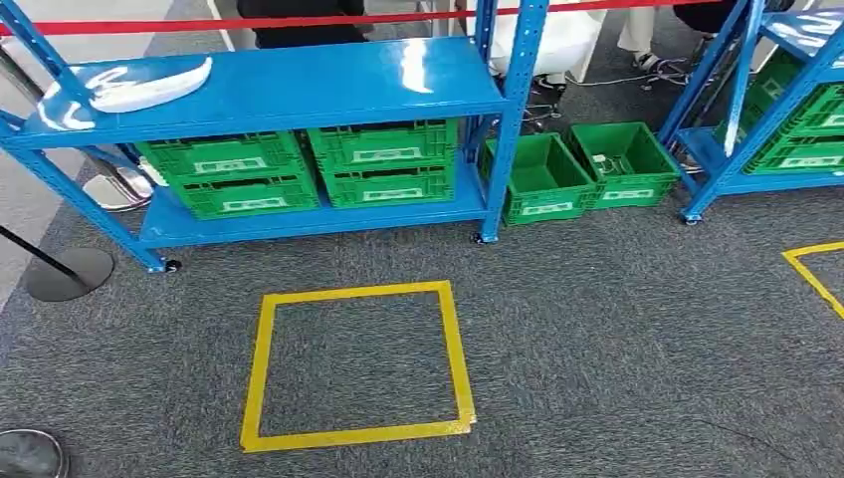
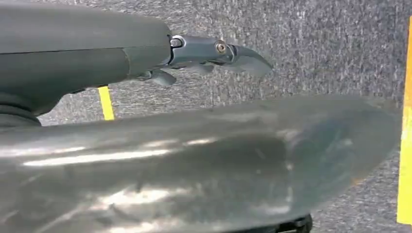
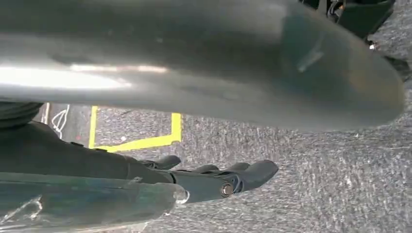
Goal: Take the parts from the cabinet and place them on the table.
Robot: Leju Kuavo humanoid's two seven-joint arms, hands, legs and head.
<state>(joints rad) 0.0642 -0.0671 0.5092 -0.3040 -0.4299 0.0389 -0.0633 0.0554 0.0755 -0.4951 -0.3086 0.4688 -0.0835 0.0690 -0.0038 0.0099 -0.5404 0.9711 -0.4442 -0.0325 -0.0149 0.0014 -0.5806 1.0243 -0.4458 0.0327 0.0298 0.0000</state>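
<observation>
A white curved part [image 1: 149, 88] lies on the left of the top shelf of the blue rack [image 1: 328, 85] ahead of me. Under it, on the lower shelf, stand stacked green crates [image 1: 231, 175] and more green crates [image 1: 388, 161]. My left hand [image 2: 204, 56] hangs over the grey carpet in the left wrist view, fingers stretched out and holding nothing. In the right wrist view my right hand [image 3: 214, 180] hangs the same way above the carpet, fingers out and empty. Both hands are far from the rack.
A yellow tape square [image 1: 261, 358] marks the carpet in front of the rack. Two open green crates [image 1: 542, 179] sit on the floor right of it, beside a second blue rack [image 1: 786, 110]. A stanchion base [image 1: 70, 271] stands at the left. People sit behind a red tape [image 1: 179, 25].
</observation>
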